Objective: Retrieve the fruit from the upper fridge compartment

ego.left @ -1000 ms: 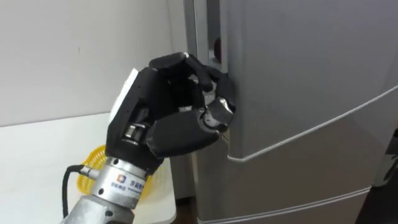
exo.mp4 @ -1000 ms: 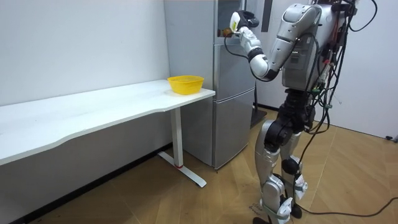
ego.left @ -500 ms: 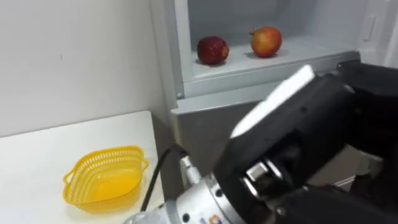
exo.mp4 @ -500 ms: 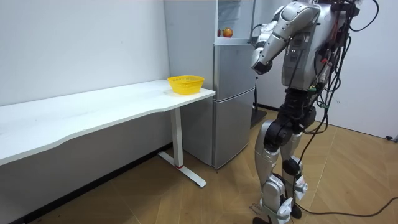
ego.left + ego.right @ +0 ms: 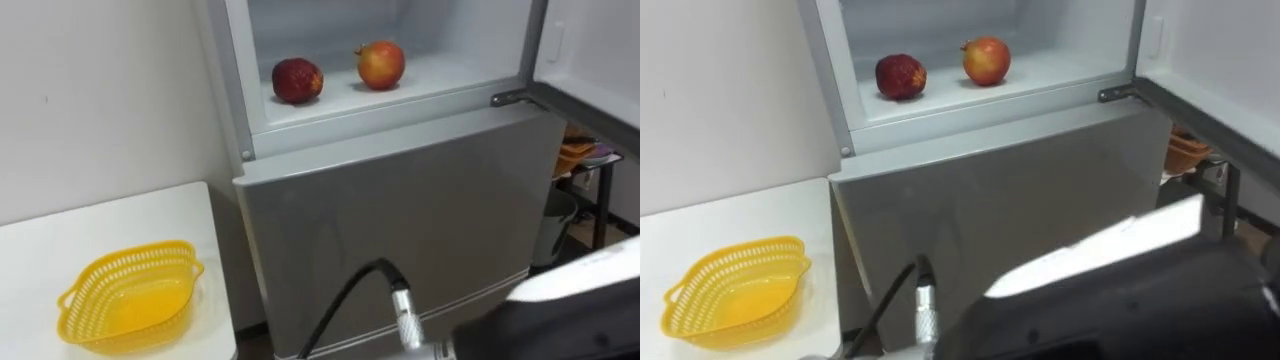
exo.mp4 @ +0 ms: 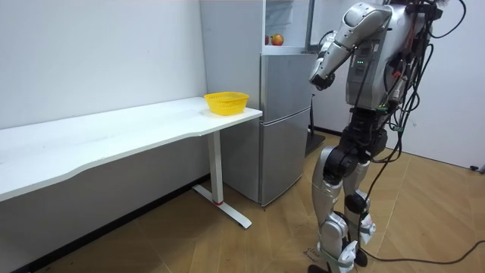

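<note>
Left robot hand (image 5: 1140, 300) sits low before the fridge (image 5: 400, 210); its grip cannot be told. Best raise it level to the right apple (image 5: 381, 64), clear of the door (image 5: 600, 60).

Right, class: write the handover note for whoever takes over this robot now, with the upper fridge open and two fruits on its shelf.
Left hand: low in front of the fridge's lower door, its back to the camera; its grip cannot be read.
Things: the dark red fruit and the red-yellow apple sit apart on the upper shelf, the dark one on the left. The yellow basket stands on the white table left of the fridge and holds no fruit.
Done: the upper door is swung open to the right.
Left: reach in, take a fruit and bring it out, probably to the basket.
</note>
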